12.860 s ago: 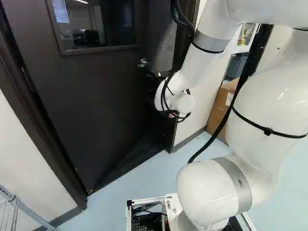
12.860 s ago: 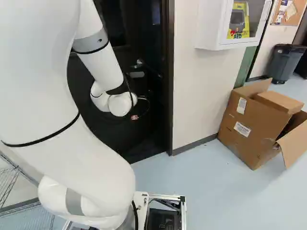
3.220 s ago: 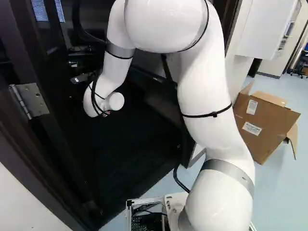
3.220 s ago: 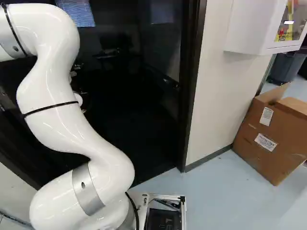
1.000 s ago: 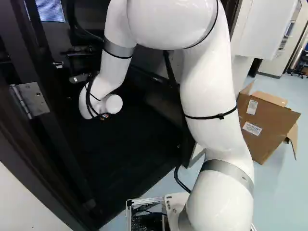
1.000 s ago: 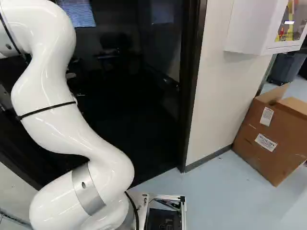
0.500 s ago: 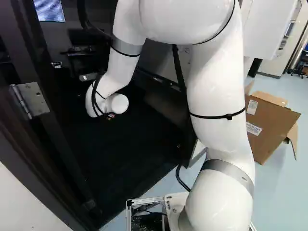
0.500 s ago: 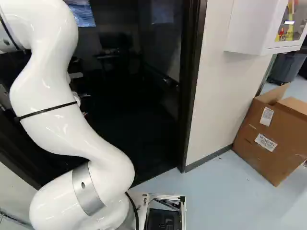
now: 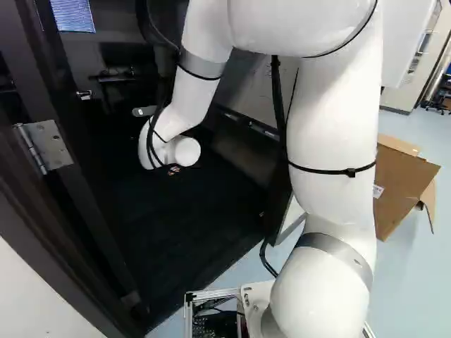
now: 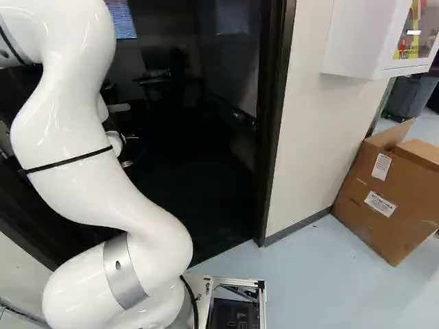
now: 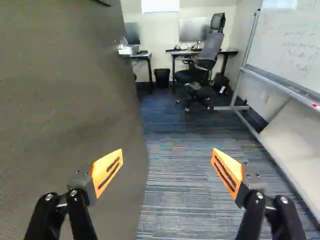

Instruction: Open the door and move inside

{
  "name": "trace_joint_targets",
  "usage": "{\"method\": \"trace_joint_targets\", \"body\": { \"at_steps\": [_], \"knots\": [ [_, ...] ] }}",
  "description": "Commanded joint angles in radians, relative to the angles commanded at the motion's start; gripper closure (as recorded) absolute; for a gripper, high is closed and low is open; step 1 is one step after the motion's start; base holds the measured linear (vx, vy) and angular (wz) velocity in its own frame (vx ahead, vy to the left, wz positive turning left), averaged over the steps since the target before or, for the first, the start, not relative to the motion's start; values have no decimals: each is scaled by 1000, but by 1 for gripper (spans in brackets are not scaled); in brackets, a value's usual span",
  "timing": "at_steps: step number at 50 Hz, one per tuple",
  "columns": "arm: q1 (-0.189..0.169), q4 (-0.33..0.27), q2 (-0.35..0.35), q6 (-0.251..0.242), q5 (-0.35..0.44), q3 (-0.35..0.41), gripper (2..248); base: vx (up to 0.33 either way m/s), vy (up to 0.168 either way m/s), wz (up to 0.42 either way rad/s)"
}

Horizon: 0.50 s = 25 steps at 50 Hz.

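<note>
Jaws (image 11: pixel 168 162) stand wide apart with nothing between their orange pads (image 11: pixel 108 170). Beside one of them, the door (image 11: pixel 65 110) stands swung inward, its handle (image 11: pixel 127 49) farther ahead. At the left of the left base view, a hinge (image 9: pixel 46 146) shows on the dark frame. The white arm (image 9: pixel 331 134) reaches through the doorway, while its base (image 10: pixel 239 282) sits outside on pale floor (image 10: pixel 309 288). Ahead of the jaws lie striped carpet (image 11: pixel 180 185), an office chair (image 11: pixel 212 47) and a desk (image 11: pixel 180 53) carrying a monitor (image 11: pixel 192 29); a whiteboard (image 11: pixel 295 55) stands beyond the other side.
</note>
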Motion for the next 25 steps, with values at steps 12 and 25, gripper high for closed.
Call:
{"method": "trace_joint_targets", "body": {
  "at_steps": [12,25],
  "knots": [
    [-28,13,32,0,0,38,3,0,0,0],
    [-58,15,67,0,0,79,3,0,0,0]
  ]
}}
